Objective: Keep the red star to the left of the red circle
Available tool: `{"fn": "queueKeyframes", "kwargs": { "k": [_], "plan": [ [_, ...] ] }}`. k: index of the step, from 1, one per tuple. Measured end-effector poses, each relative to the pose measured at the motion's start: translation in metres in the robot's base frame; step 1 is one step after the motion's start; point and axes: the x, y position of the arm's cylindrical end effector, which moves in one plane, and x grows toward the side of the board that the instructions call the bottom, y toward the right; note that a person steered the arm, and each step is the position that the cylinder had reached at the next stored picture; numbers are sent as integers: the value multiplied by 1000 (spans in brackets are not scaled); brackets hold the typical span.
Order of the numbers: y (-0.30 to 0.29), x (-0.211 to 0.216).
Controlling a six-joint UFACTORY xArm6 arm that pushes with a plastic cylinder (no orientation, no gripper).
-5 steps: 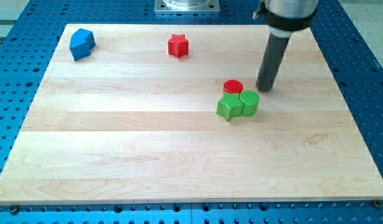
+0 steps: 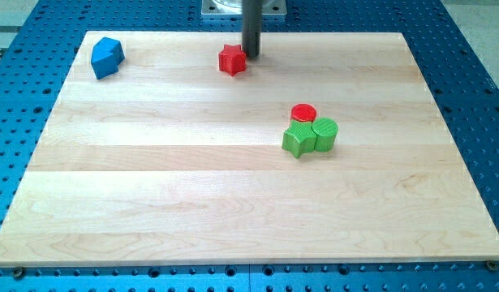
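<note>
My tip (image 2: 251,55) (no hand fitted) touches the light, rigid red star (image 2: 231,60); push its right side to slide it along the desk (image 2: 192,195).

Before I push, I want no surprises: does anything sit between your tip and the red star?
Nothing visible does. My tip stands just at the view's right of the red star, which already lies left of the red circle.

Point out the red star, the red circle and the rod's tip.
red star (image 2: 231,60), camera view, centre of its top face.
red circle (image 2: 303,113), camera view, middle of its round top, touching the green blocks below it.
my tip (image 2: 251,56), camera view, rod's very end, just right of the star.
</note>
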Motion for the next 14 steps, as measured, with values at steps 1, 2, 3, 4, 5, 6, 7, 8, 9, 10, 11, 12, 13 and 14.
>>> {"fn": "queueKeyframes", "kwargs": {
  "k": [1,2,3,4,5,6,7,8,9,10,11,12,13,14],
  "plan": [
    [-29,23],
    [-33,-3],
    [-74,24],
    [-76,84],
    [-76,101],
    [-89,87],
    [-102,76],
    [-95,76],
    [-62,95],
    [-42,97],
    [-42,73],
    [-38,67],
    [-24,105],
    [-22,145]
  ]
}}
